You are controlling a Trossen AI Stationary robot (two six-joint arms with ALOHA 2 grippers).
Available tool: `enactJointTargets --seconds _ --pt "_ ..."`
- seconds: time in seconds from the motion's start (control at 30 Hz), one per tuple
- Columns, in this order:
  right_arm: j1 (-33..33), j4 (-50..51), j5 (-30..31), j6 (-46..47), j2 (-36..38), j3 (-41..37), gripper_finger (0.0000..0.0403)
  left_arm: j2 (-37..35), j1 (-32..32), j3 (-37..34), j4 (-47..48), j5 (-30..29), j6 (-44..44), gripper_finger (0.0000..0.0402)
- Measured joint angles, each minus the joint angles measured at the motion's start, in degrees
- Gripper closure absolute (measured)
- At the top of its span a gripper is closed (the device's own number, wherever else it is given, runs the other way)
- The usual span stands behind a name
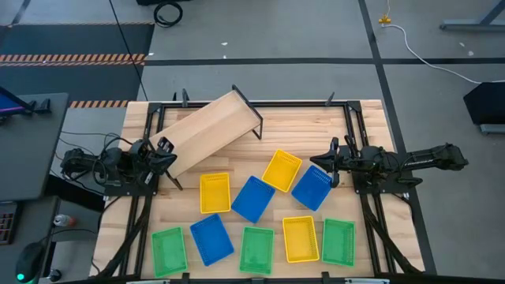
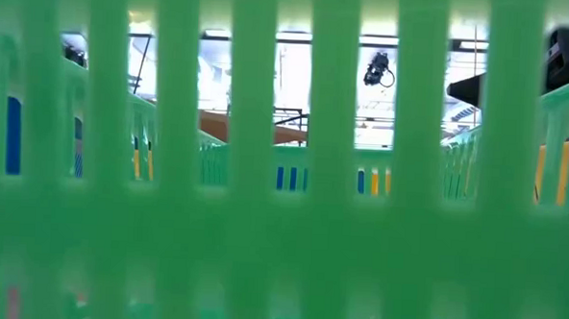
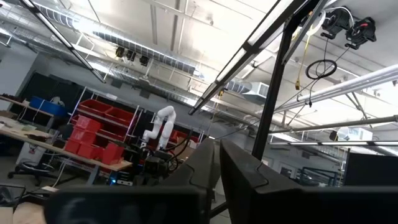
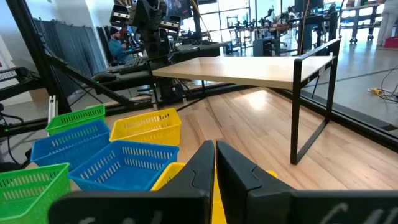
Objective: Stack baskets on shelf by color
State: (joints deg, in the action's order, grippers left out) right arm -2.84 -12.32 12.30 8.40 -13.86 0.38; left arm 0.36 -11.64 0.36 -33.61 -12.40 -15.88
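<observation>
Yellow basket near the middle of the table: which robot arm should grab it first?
Probably the right. The right gripper sits just beside that yellow basket, jaws shut, facing it. The left gripper waits at the shelf, farther away.

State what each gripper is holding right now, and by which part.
Nothing is held. The left gripper sits shut beside the shelf, and the right gripper sits shut near a blue basket. All nine baskets lie loose on the table.

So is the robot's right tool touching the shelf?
Apart. In the high view, the right tool sits by a blue basket, with bare table between it and the shelf.
</observation>
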Motion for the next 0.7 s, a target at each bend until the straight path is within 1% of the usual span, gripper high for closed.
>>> enactJointTargets --seconds 0.17,0.43,0.7 --pt "0.0 0.0 0.0 0.0 0.0 0.0 0.0380 0.0 0.0 0.0 0.0 0.0 0.0 0.0373" --pt "0.0 0.0 0.0 0.0 0.0 0.0 0.0380 0.0 0.0 0.0 0.0 0.0 0.0 0.0366" --pt "0.0 0.0 0.0 0.0 0.0 0.0 0.0380 0.0 0.0 0.0 -0.1 0.0 0.0 0.0374"
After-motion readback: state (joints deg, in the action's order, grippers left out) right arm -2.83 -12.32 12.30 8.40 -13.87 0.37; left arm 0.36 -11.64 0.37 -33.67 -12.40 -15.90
